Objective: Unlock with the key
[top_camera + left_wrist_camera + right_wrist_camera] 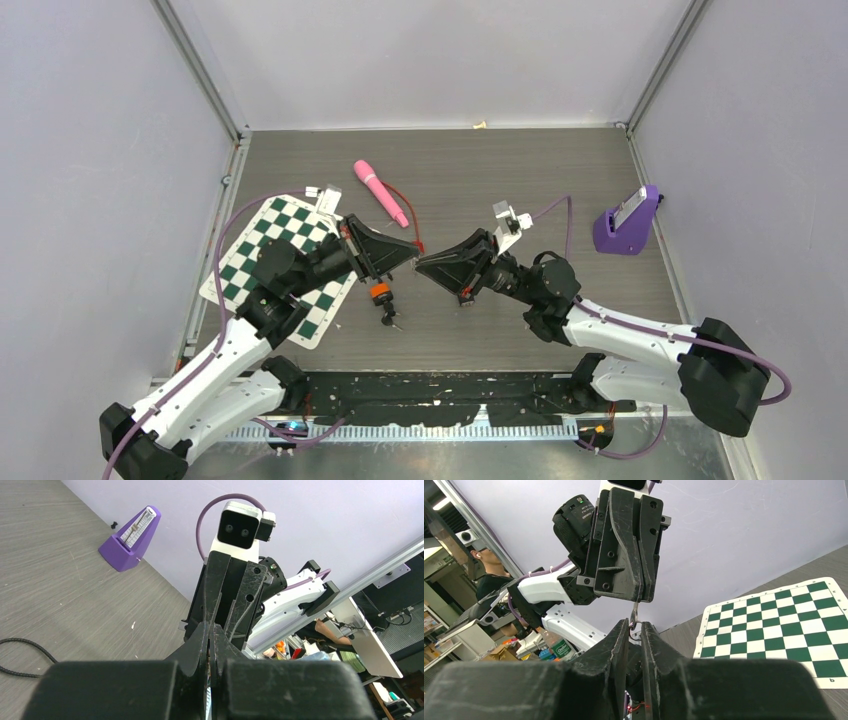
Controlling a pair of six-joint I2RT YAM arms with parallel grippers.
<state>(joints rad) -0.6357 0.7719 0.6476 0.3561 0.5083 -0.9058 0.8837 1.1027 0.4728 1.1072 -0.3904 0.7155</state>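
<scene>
Mid-table (500, 165), well off the walls (430, 60), the closed left gripper (413, 251) pinched the key (635, 612), lengthwise toward the right gripper (419, 263), whose grip was unclear.

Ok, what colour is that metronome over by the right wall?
The metronome is purple with a pale front face; it shows best in the left wrist view.

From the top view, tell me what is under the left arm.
A chess mat lies under the left arm. The arm covers the mat's middle, so whatever sits there is hidden.
</scene>
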